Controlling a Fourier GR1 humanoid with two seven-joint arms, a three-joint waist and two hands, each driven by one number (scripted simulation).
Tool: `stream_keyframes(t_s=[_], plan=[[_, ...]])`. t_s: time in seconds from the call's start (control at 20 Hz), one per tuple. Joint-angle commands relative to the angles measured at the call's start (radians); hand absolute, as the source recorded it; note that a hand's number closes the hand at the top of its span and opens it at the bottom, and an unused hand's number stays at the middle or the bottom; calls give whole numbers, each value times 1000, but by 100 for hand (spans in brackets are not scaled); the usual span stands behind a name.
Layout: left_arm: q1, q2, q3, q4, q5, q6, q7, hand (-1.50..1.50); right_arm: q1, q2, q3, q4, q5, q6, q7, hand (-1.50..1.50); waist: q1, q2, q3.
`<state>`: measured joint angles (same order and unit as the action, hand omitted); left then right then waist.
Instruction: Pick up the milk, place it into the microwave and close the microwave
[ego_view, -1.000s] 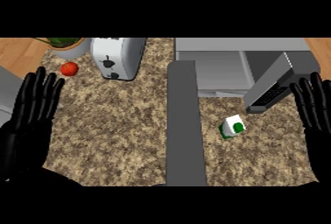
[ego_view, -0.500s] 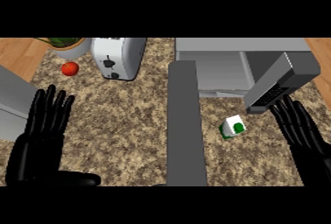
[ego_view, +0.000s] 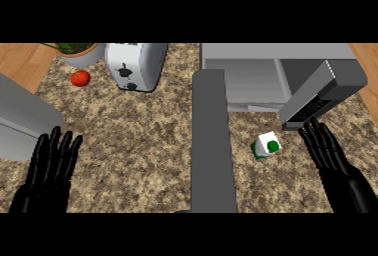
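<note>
On the speckled bench (ego_view: 140, 145), right of the microwave's open door, I see the milk (ego_view: 266, 146) lying on the stone just in front of the microwave (ego_view: 258, 75), whose keypad panel is above and to the right of the carton. My right hand (ego_view: 328, 155) sits just beside the milk on its right, fingers straight and spread, apart from the carton and holding nothing. My left hand (ego_view: 53, 160) rests low at the left edge, fingers straight up, also empty. I judge I am in the reach step, with the pick-up not yet made. Next I need to bring the right hand leftward and down over the carton and curl the fingers round it, taking care not to knock it toward the door. Then comes a lift into the open cavity and a push on the door. The toaster (ego_view: 135, 65), tomato (ego_view: 80, 78) and plant pot (ego_view: 77, 51) stand well apart, at the far left.
</note>
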<state>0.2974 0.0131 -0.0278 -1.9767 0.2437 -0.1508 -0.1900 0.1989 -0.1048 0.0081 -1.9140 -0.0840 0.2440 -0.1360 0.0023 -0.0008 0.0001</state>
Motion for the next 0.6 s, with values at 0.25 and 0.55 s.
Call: stream_keyframes(t_s=[0.25,0.55], plan=[[127,4,-10,-5,14,-64,-91,-150,12,21,-26,245,54,20,-195,-150,2,0,0],[171,-6,-20,29,-8,-103,-169,-150,-136,32,-113,510,88,-56,-322,-150,7,1,0]])
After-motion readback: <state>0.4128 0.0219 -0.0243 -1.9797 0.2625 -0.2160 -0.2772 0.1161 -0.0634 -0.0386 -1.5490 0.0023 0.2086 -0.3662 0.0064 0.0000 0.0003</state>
